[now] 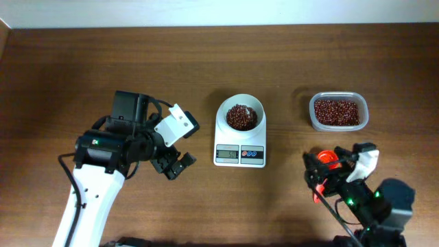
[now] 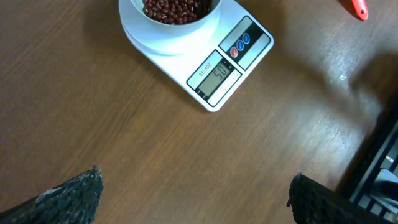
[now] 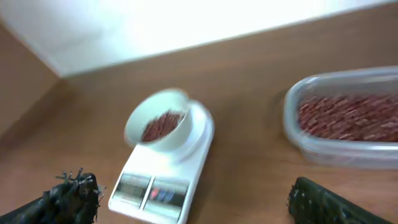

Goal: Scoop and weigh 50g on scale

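White scale (image 2: 189, 55) on wooden table (image 2: 112, 130), beans (image 2: 175, 7) in its bowl (image 2: 210, 18), display (image 2: 219, 73) seemingly reading 50, jaws spread wide below.

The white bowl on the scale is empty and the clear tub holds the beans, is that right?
Not quite. The white bowl on the scale is not empty: it holds a heap of reddish-brown beans, as the overhead view shows. The clear tub does hold beans too.

Bright, even light; right wrist view blurs the scale (image 3: 180, 158), others sharp.
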{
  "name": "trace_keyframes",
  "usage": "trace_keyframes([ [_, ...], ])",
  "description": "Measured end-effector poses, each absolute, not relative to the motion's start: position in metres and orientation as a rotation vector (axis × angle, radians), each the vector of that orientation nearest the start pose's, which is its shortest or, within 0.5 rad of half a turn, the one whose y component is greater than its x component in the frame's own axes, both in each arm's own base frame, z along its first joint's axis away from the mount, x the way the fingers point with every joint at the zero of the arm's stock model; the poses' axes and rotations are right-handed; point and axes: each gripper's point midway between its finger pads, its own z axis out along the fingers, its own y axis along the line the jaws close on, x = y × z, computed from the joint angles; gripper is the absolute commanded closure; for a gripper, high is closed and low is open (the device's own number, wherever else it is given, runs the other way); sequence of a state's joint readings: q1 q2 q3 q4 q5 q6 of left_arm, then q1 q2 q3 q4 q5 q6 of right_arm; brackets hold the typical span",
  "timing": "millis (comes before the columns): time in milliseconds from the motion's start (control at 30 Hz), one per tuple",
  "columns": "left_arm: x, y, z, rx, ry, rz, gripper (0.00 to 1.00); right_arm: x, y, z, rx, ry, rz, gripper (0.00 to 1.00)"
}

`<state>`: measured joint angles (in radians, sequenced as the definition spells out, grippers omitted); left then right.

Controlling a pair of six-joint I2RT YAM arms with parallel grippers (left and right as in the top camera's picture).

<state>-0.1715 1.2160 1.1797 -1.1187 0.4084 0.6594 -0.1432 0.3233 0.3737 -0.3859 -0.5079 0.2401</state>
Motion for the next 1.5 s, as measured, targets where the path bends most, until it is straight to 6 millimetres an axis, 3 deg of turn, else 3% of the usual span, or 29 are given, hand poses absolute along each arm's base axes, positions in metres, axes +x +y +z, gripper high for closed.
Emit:
trace_keyframes([
  [200, 0.253, -0.113, 0.2, 1.161, 2.347, -0.392, 0.01, 0.228, 0.031, 0.235, 0.122, 1.696, 0.415, 0.01],
  [333, 0.253, -0.113, 0.2, 1.161, 2.348, -0.392, 0.01, 0.232, 0.025, 0.238, 0.141, 1.605, 0.376, 0.01],
  [433, 0.253, -0.113, 0.2, 1.161, 2.348, -0.392, 0.01, 0.236, 0.021, 0.232, 0.153, 1.561, 0.363, 0.01],
  [500, 0.253, -0.113, 0.2, 1.161, 2.348, -0.392, 0.01, 0.24, 0.015, 0.214, 0.187, 1.587, 0.341, 0.01],
  [600, 0.253, -0.113, 0.2, 1.161, 2.348, -0.392, 0.01, 0.241, 0.009, 0.204, 0.215, 1.588, 0.311, 0.01],
  [1000, 0.253, -0.113, 0.2, 1.161, 2.347, -0.392, 0.01, 0.239, 0.001, 0.2, 0.218, 1.573, 0.24, 0.01],
  [1167, 0.253, -0.113, 0.2, 1.161, 2.347, -0.392, 0.01, 0.244, -0.002, 0.162, 0.228, 1.646, 0.21, 0.01],
  [1500, 0.253, -0.113, 0.2, 1.161, 2.348, -0.392, 0.01, 0.246, -0.003, 0.158, 0.118, 1.653, 0.099, 0.01],
])
